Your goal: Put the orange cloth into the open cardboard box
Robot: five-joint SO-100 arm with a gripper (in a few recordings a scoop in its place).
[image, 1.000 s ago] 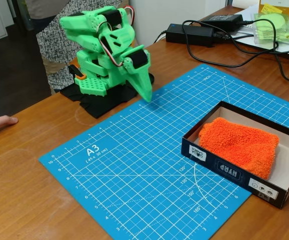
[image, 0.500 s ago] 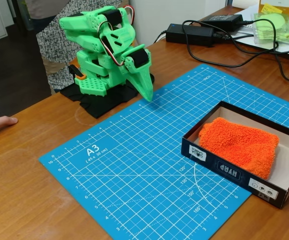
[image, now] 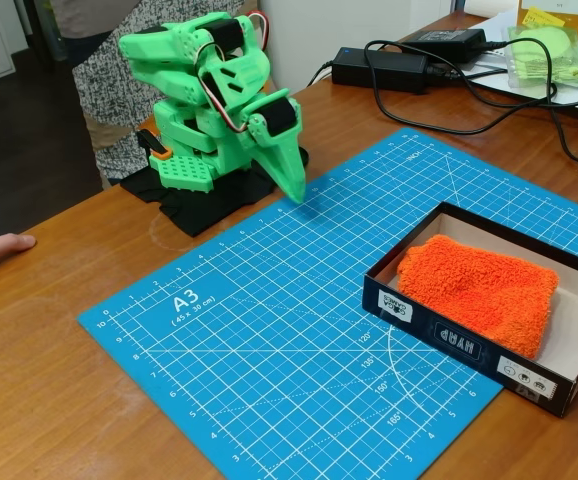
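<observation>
Orange cloth (image: 481, 290) lies inside the open cardboard box (image: 449, 340) on the blue mat (image: 269, 330). Green arm folded; gripper (image: 291, 185) points down at the mat's far edge, fingers seemingly pressed together, empty.

The bright orange fluffy cloth (image: 481, 290) looks soft and fuzzy, like a towel. It lies in the black cardboard box (image: 439, 336), which is dull and papery, pale inside. At 9 o'clock from the box, the blue cutting mat (image: 269, 330) is smooth and a bit rubbery. The brown wooden table (image: 39, 390) shines a little. The green plastic robot arm (image: 214, 110) looks hard and matt.
</observation>
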